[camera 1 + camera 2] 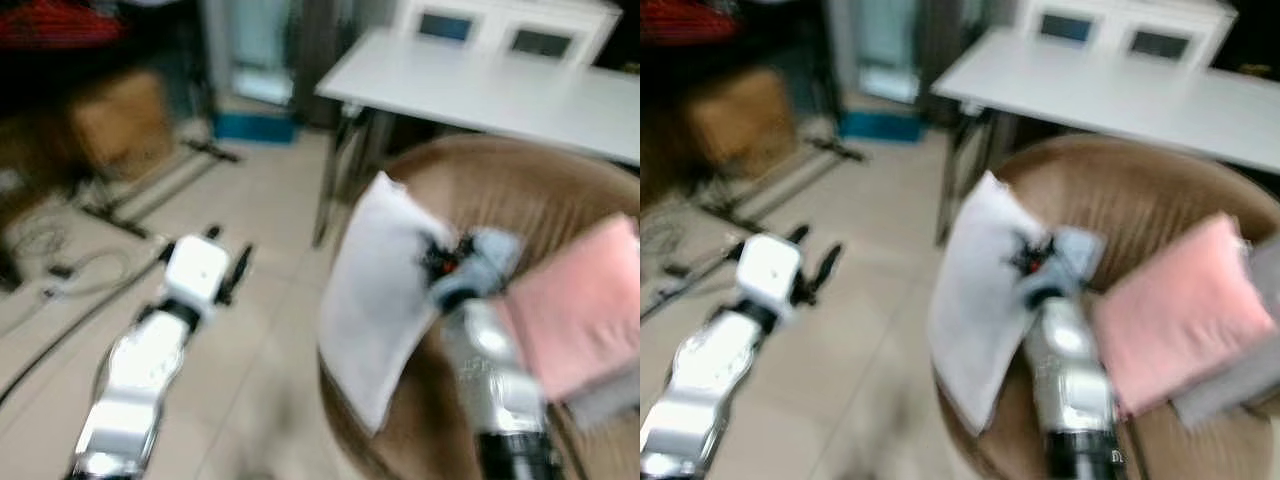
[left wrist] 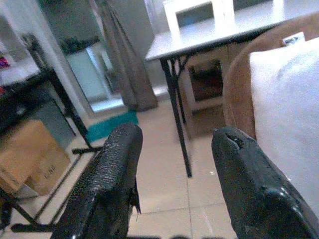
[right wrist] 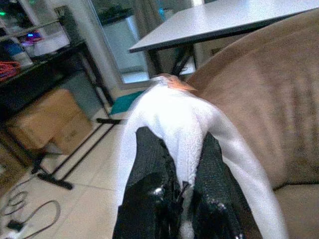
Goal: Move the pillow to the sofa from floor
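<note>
A white pillow (image 1: 375,300) hangs in the air from my right gripper, in front of the left side of the round brown sofa (image 1: 500,190). My right gripper (image 1: 438,255) is shut on the pillow's right edge; in the right wrist view a fold of the white pillow (image 3: 184,129) is pinched between the black fingers (image 3: 149,164). My left gripper (image 1: 226,262) hangs open over the tiled floor to the left of the sofa, and its fingers (image 2: 114,169) hold nothing.
A pink pillow (image 1: 575,305) lies on the sofa seat at the right. A white table (image 1: 480,85) stands just behind the sofa. A cardboard box (image 1: 115,120), a black stand's legs and cables (image 1: 60,265) are at the left on the floor.
</note>
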